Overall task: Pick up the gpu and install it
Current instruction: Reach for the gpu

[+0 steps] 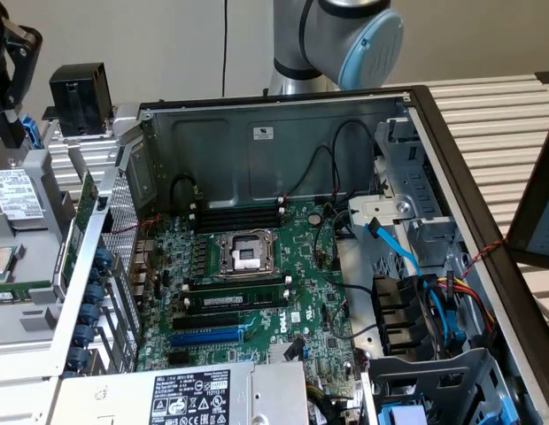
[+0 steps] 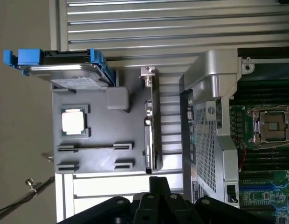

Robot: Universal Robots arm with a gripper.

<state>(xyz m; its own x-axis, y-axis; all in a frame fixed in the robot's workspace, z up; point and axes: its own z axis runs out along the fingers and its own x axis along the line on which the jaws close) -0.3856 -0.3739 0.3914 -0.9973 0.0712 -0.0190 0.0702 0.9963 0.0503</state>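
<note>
Ribbed aluminium benchtop (image 1: pixel 500 124) carries everything I see. At the exterior view's left, my black gripper (image 2: pixel 156 183) hangs above the grey plastic parts tray (image 2: pixel 100 161), its fingers pressed together with nothing between them. The gpu (image 2: pixel 150 126), a small green card with a silver end bracket, stands on edge along the tray's side nearest the case, not in my grip. Further right lies the open steel computer case (image 1: pixel 283 142) with its large green motherboard (image 1: pixel 292 292).
</note>
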